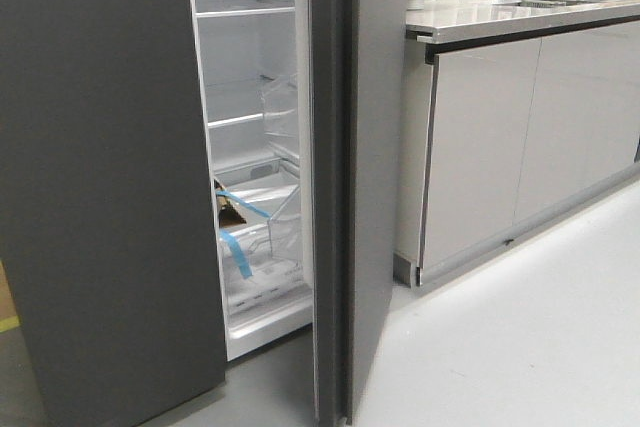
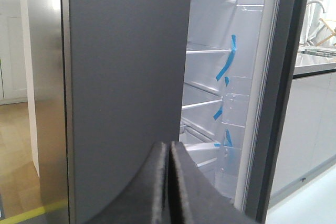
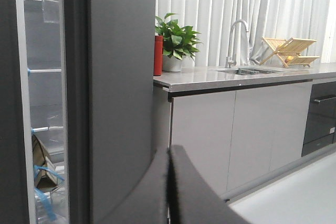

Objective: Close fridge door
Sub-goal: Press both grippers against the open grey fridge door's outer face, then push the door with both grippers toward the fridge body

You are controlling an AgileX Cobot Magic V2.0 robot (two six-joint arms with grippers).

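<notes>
The fridge door (image 1: 372, 147) is a tall dark grey slab standing open, edge-on to the front view, with the white fridge interior (image 1: 250, 147) to its left. In the left wrist view its dark edge (image 2: 278, 87) shows with white lining and clear bins (image 2: 236, 108) bearing blue tape. In the right wrist view its outer face (image 3: 121, 77) fills the near left. My left gripper (image 2: 169, 148) is shut and empty, facing the twin closed door (image 2: 126, 77). My right gripper (image 3: 169, 153) is shut and empty, near the open door's outer face. Neither gripper shows in the front view.
Glossy light-grey cabinets (image 1: 480, 147) under a steel counter (image 1: 500, 17) stand right of the door. A plant (image 3: 176, 40), red bottle (image 3: 158, 55), tap (image 3: 234, 40) and wooden rack (image 3: 289, 48) sit on it. A cardboard box (image 1: 228, 209) lies inside the fridge. Pale floor (image 1: 520, 347) lies at the right.
</notes>
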